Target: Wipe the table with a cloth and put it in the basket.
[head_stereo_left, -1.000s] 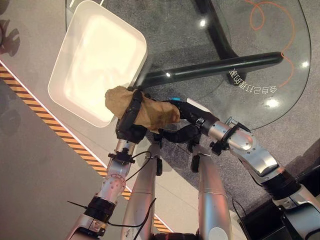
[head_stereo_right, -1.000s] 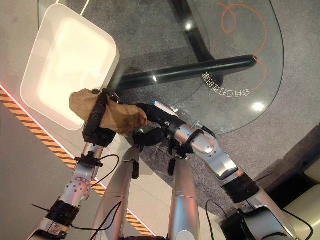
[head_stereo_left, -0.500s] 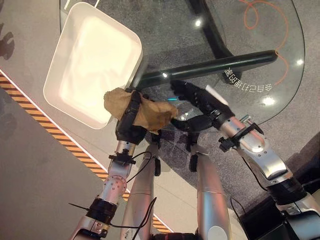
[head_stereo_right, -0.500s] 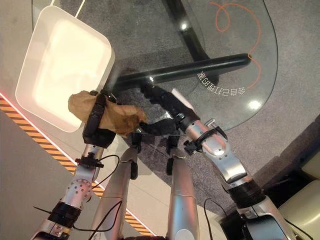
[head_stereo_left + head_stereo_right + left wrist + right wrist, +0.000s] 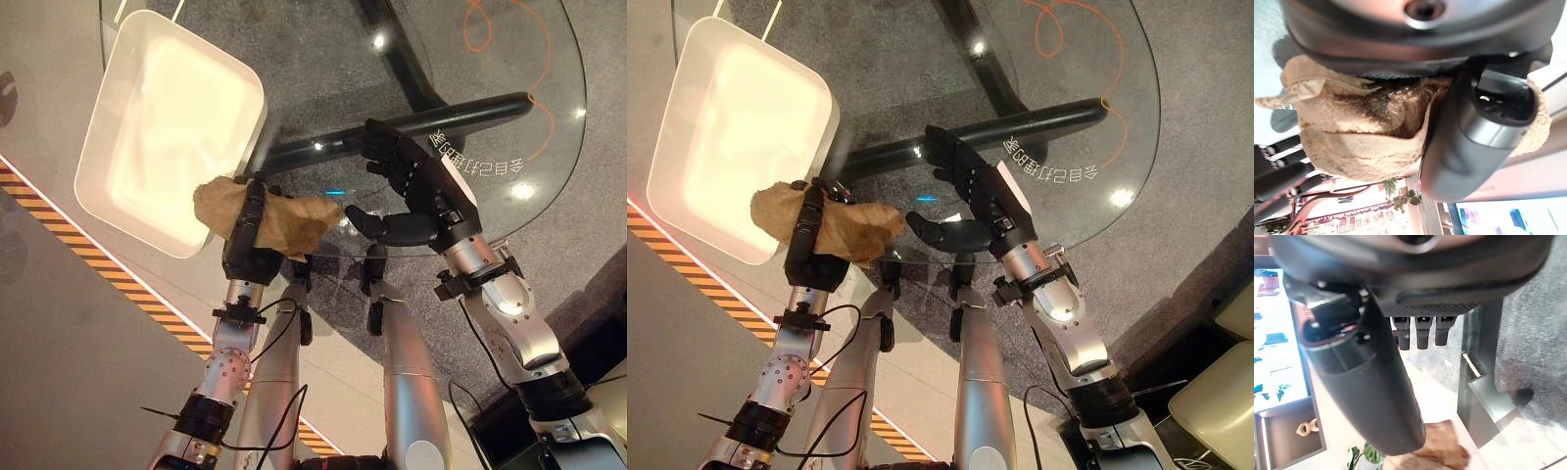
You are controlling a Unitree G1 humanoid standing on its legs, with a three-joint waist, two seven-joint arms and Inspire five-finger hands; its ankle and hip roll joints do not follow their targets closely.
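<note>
The cloth [image 5: 277, 220] is gripped in the curled left robot hand [image 5: 245, 245] beside the basket [image 5: 167, 127], while the right robot hand [image 5: 416, 191] is held open over the surface [image 5: 490, 88], cloth folds seen up close from the left wrist.

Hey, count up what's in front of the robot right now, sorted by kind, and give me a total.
Cloths: 1, the tan cloth gripped in the left hand
Baskets: 1, the white basket
Tables: 1, the glass table
Robot hands: 2, the left one plus the open right hand
Total: 5
</note>
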